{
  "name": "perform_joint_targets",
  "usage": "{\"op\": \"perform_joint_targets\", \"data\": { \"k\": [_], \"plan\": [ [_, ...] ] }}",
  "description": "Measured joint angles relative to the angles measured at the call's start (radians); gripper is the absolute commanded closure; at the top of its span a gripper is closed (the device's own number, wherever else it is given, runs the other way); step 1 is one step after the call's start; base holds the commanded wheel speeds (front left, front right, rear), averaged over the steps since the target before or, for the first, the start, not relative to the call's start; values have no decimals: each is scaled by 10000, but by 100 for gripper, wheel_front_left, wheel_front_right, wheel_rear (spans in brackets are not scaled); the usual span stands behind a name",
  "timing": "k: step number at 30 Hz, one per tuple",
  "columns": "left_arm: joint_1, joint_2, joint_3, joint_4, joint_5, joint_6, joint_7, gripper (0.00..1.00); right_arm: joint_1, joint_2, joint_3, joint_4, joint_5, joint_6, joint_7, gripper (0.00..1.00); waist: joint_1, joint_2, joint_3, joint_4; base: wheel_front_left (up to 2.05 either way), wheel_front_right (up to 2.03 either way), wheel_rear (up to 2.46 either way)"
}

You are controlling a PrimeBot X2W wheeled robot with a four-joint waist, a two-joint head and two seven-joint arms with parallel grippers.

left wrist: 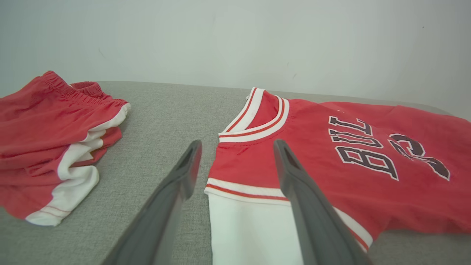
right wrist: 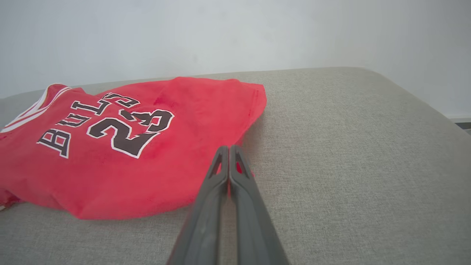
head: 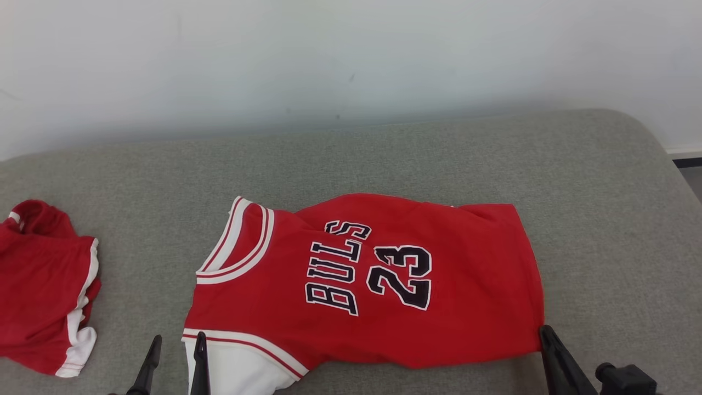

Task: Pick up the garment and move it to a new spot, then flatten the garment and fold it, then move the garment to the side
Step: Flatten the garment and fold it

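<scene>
- I have the jersey (head: 471, 296) lying on the grey cushion (head: 384, 153), about mid-width and toward the near edge in the head view.
- It lies sideways to me: the white-and-red collar (head: 241, 241) points to my left and the hem to my right, with "BULLS" and "23" facing up.
- Most of the cloth is flat. The far edge has a shallow fold, and the print bunches so that one letter is partly tucked in.
- A white panel (head: 236, 367) shows below the striped armhole trim at the near left corner of the jersey.
- The left gripper (head: 178, 337) sits at that corner with its fingers spread wide and nothing between them.
- In the left wrist view the left gripper (left wrist: 238, 143) straddles the jersey's (left wrist: 404, 198) shoulder edge, one finger over bare cushion and the other over the red cloth and white panel (left wrist: 246, 228). I cannot tell if either finger touches.
- The right gripper (head: 545, 330) is at the near right corner of the hem, fingers pressed together.
- In the right wrist view the right gripper's (right wrist: 229, 148) tips meet right at the jersey's (right wrist: 154, 184) edge, and red shows through the slots in the fingers. I cannot tell whether any cloth is pinched.
- Red shorts (head: 44, 285) with white trim lie rumpled at the far left of the cushion, well apart from the jersey; the left wrist view shows them (left wrist: 48, 129) too.
- A pale wall (head: 329, 55) stands behind the cushion.
</scene>
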Motion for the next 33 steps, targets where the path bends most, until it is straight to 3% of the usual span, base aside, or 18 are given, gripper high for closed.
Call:
{"op": "perform_joint_targets", "data": {
  "k": [8, 17, 23, 24, 25, 26, 29, 33],
  "plan": [
    [-68, 12, -360, 125, -17, 0, 0, 0, -1955, -466, 23, 2102, 77, 0, -341, 100, 0, 0, -11, 401, 0, 0, 0],
    [-260, 65, -838, 372, -58, 0, 0, 0, -5090, -999, -583, 6169, 209, 0, -690, 100, 0, 0, 5, 1074, 0, 0, 0],
    [-291, 84, -984, 439, -94, 0, 0, 0, -6292, -1129, -920, 8307, -84, 0, -917, 100, 1, 0, 18, 1535, 0, 0, 0],
    [-294, 84, -991, 449, -104, 0, 0, 0, -6392, -1139, -957, 8539, -184, 0, -959, 86, 0, 0, 17, 1594, 0, 0, 0],
    [-294, 86, -995, 460, -107, 0, 0, 0, -6469, -1141, -1012, 8682, -261, 0, -968, 23, 0, 0, 12, 1643, 0, 0, 0],
    [-292, 88, -989, 472, -115, 0, 0, 0, -6531, -1141, -1049, 8799, -337, 0, -988, 0, 0, 0, -2, 1676, 0, 0, 0],
    [-250, 86, -957, 506, -119, 0, 0, 0, -6508, -1074, -1179, 8376, -435, 0, -1003, 0, 0, 0, -98, 1686, 0, 0, 0],
    [-121, 81, -888, 499, -117, 0, 0, 0, -5970, -901, -1289, 6729, -391, 0, -1011, 0, -1, 0, -242, 1541, 0, 0, 0]
  ]
}}
